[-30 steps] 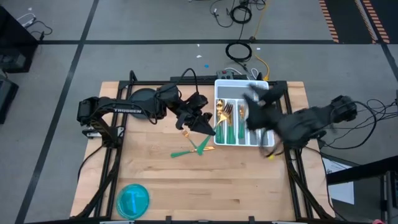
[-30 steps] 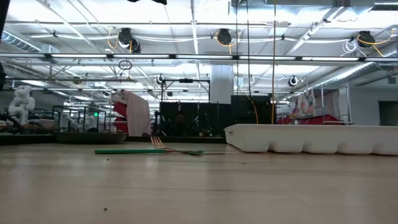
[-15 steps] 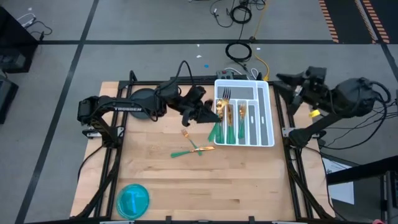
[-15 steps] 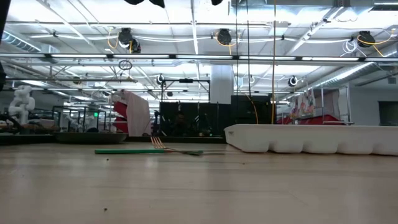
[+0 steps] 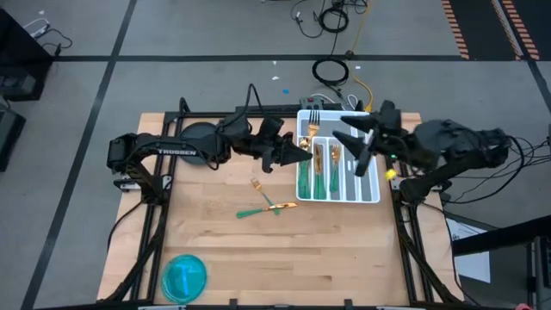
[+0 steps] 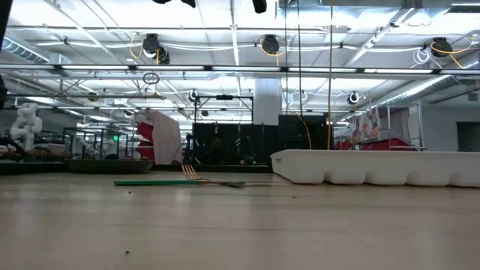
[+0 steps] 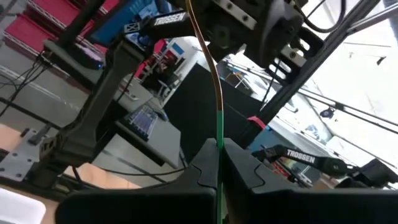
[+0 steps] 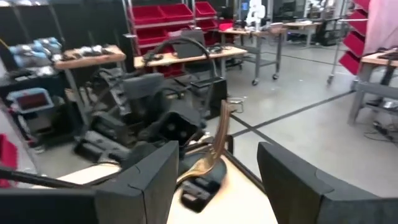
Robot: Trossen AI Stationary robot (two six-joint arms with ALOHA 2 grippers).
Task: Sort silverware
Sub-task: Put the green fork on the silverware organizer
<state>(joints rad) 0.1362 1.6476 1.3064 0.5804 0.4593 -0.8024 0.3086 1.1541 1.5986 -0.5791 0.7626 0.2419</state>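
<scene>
1. Silverware (image 5: 320, 172) with gold heads and green handles lies mostly in the white tray (image 5: 368, 185) at the far right part of the worktop (image 5: 258, 258); several pieces fill its left compartments.
2. Two more pieces lie loose on the wood in front of the tray's left side: a fork (image 5: 261, 188) and, crossing just beside it, a green-handled piece (image 5: 256, 211). In the low view the loose fork (image 6: 196, 177) lies flat, tines raised a little, well left of the tray (image 6: 375, 166).
3. Left claw (image 5: 301, 155), at the end of the arm reaching in from the left, hovers at the tray's left edge, above the worktop. Its fingers are pressed together on one slim utensil; in the left wrist view the held utensil (image 7: 218, 118) runs out between the fingertips, green at the grip and gold farther out.
4. Right claw (image 5: 355, 138) hangs over the tray's far right part, fingers (image 8: 292, 180) spread apart and holding nothing.
5. A blue round plate (image 5: 184, 277) sits at the worktop's near left corner, well apart from everything else.
</scene>
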